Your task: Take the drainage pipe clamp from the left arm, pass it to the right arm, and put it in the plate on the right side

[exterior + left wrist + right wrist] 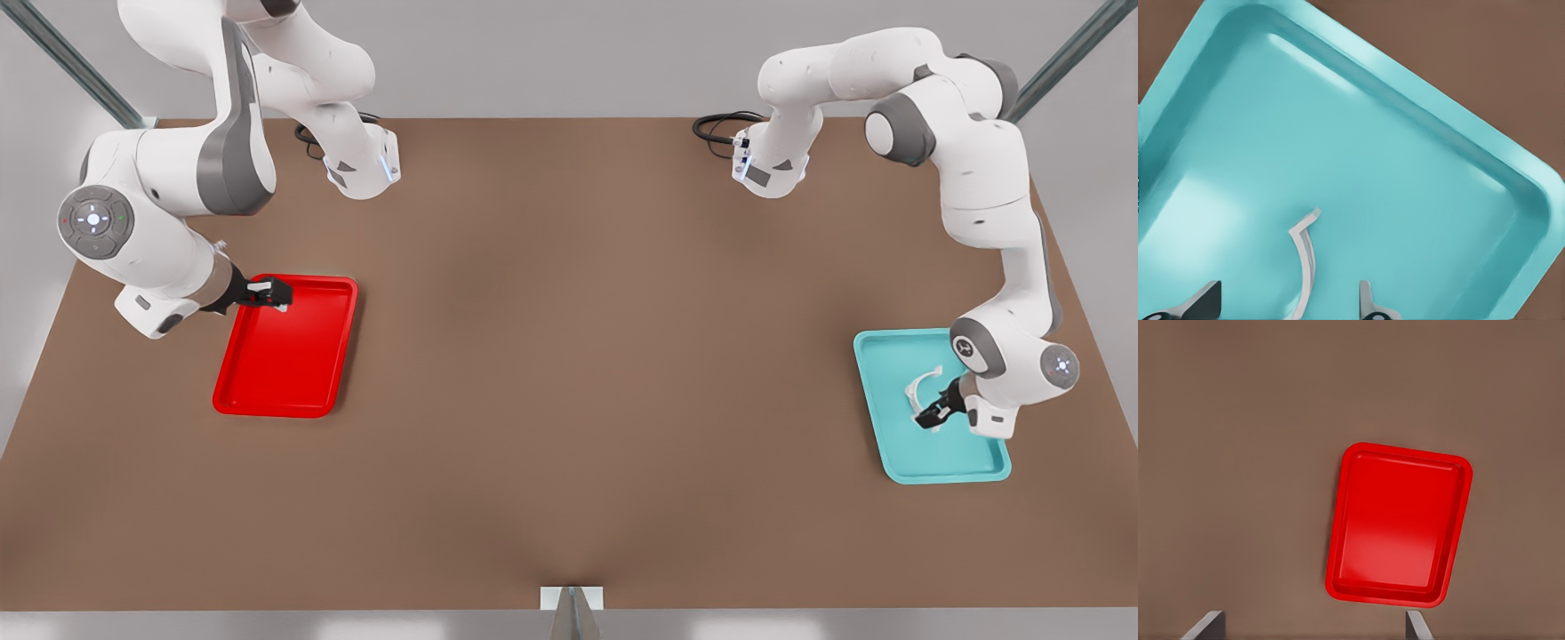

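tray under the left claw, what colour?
Teal. The tray holding the white drainage pipe clamp shows best in the left wrist view.

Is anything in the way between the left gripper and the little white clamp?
Nothing visible is. The left gripper sits open around the drainage pipe clamp, which lies in the teal tray.

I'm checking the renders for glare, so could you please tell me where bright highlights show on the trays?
Left wrist view: pale glare patches on the teal tray beside the clamp. Right wrist view: a soft sheen low on the red tray.
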`<state>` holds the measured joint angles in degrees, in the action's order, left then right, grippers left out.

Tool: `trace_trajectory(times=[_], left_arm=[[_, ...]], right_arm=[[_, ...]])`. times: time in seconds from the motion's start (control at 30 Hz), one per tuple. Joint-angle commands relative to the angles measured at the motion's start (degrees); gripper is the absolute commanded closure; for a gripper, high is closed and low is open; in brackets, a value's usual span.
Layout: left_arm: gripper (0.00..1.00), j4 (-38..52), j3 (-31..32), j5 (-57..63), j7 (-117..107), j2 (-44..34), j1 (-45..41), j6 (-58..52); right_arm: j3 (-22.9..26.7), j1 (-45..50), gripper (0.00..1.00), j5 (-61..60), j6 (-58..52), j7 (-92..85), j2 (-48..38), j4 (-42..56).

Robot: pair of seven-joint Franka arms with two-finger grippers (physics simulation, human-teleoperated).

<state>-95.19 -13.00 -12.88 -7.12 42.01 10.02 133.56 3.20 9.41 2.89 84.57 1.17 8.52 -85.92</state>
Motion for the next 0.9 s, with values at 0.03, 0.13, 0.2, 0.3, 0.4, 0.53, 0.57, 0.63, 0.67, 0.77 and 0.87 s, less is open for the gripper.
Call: trace_trajectory(times=[0.03, 0.13, 0.2, 0.3, 0.4, 0.53, 0.57, 0.63, 0.67, 0.77, 0.87], left_arm=[[0.10, -0.88, -0.01, -1.18, -1.93, -0.09, 0.17, 5.22], [0.46, -1.49, -0.01, -0.65, -0.71, 0.00, 0.08, 3.90], [0.46, -1.67, -0.01, -0.48, 0.44, 0.09, -0.01, 3.81], [0.46, -1.58, -0.01, 0.76, 0.35, 0.61, -0.27, 3.81], [0.46, -1.58, -0.01, 0.76, 0.27, 1.05, -0.18, 3.90], [0.46, -1.49, -0.01, 0.67, 0.09, 1.32, -0.09, 3.90], [0.52, -1.49, -0.01, 0.67, -0.09, 1.32, -0.09, 3.90], [0.67, -1.41, -0.01, 0.67, -0.17, 1.32, -0.09, 3.90], [0.69, -1.41, -0.01, 0.67, 0.00, 1.32, -0.09, 3.90], [0.74, -1.32, -0.01, 0.67, -0.09, 1.32, -0.18, 3.90], [0.79, -1.23, -0.01, 0.49, -0.17, 1.32, -0.18, 3.90]], right_arm=[[-0.04, 0.00, 0.00, 0.01, 0.33, -0.12, -0.08, -0.30], [0.05, 0.00, 0.00, 0.01, 0.33, -0.12, -0.08, -0.39], [-0.04, 0.08, 0.00, 0.19, 0.33, -0.12, -0.08, -0.74], [-0.04, 0.08, 0.00, 0.19, 0.42, -0.12, -0.08, -0.83], [0.05, 0.08, 0.00, 0.28, 0.51, -0.12, 0.01, -1.18], [0.05, 0.08, 0.00, 0.28, 0.59, -0.12, -0.08, -1.27], [-0.04, 0.08, 0.00, 0.28, 0.59, -0.12, 0.01, -1.27], [-0.04, 0.08, 0.00, 0.28, 0.59, -0.12, -0.08, -1.27], [-0.04, 0.08, 0.00, 0.28, 0.59, -0.12, -0.08, -1.36], [-0.04, 0.08, 0.00, 0.28, 0.59, -0.12, -0.08, -1.54], [-0.04, 0.08, 0.00, 0.28, 0.59, -0.12, -0.08, -1.71]])
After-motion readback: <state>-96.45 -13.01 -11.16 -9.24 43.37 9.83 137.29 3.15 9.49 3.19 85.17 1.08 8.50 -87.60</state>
